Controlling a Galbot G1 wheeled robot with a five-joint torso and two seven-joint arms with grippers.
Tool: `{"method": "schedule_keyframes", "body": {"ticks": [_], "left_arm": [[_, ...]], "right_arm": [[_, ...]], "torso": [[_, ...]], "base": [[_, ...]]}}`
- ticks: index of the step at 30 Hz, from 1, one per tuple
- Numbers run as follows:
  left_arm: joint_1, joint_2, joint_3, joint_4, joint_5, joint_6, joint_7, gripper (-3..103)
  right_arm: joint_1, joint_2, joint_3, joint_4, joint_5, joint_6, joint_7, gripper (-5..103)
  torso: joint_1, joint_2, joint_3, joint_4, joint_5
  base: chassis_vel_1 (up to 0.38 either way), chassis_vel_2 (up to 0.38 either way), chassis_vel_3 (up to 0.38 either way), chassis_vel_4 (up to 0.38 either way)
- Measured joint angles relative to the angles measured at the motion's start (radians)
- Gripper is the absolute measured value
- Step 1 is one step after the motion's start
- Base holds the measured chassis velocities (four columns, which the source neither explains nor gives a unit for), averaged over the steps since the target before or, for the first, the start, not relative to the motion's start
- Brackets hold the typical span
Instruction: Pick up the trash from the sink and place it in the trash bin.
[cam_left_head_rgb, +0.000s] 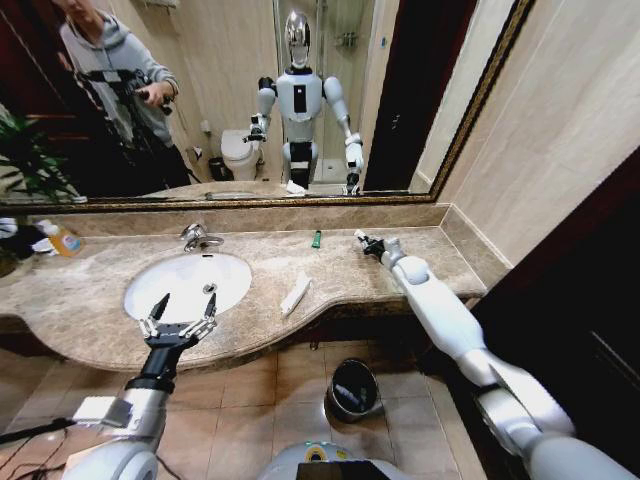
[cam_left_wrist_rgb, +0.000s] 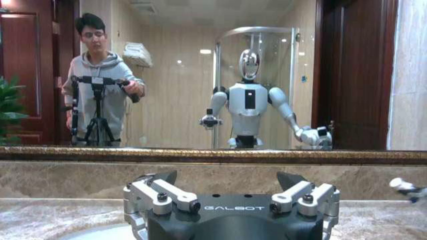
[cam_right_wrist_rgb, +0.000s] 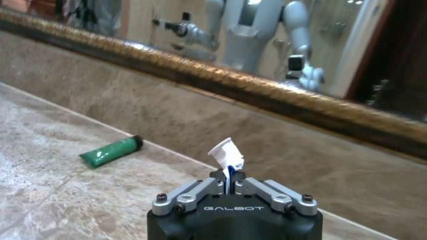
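Two pincers are at work over the beige counter (cam_left_head_rgb: 90, 310). The right pincer (cam_right_wrist_rgb: 229, 184) sits at the back of the counter near the wall below the mirror, its fingers clenched on a small white wrapper (cam_right_wrist_rgb: 227, 152) that sticks up from between the tips. A tiny green tube (cam_right_wrist_rgb: 111, 151) lies flat on the counter just beside that pincer, toward the sink, apart from it; in the head view the same tube (cam_left_head_rgb: 316, 239) rests near the back edge. A long flat white packet (cam_left_head_rgb: 295, 295) lies on the counter by the front edge, just right of the sink (cam_left_head_rgb: 235, 262), between the two pincers and touching neither. The left pincer (cam_left_head_rgb: 178, 318) hovers over the front rim of the white basin, fingers spread wide and holding nothing. The word GALBOT reads in white on the body of each pincer in the wrist views. An orange soap bottle (cam_left_head_rgb: 62, 238) stands at the far left of the counter. The trash bin (cam_left_head_rgb: 352, 390), black with a shiny rim, stands on the tiled floor below the counter's front edge, well apart from both pincers.
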Motion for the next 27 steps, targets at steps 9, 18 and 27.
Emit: {"method": "schedule_keyframes", "body": {"ticks": [9,18,27], "left_arm": [[0.0,0.0,0.0,0.0,0.0,0.0,0.0,100],[0.0,0.0,0.0,0.0,0.0,0.0,0.0,100],[0.0,0.0,0.0,0.0,0.0,0.0,0.0,100]], "right_arm": [[-0.31,-0.166,0.212,0.323,0.117,-0.015,0.039,3],[-0.656,-0.087,0.424,0.561,0.141,0.0,0.043,3],[-0.93,0.04,0.546,0.665,0.111,0.058,0.013,3]], "torso": [[0.0,0.0,0.0,-0.0003,0.0002],[0.0,0.0,0.0,0.0003,0.0],[0.0,0.0,0.0,-0.0002,-0.0006]], "base": [[0.0,0.0,0.0,0.0],[0.0,0.0,0.0,0.0],[0.0,0.0,0.0,0.0]]}}
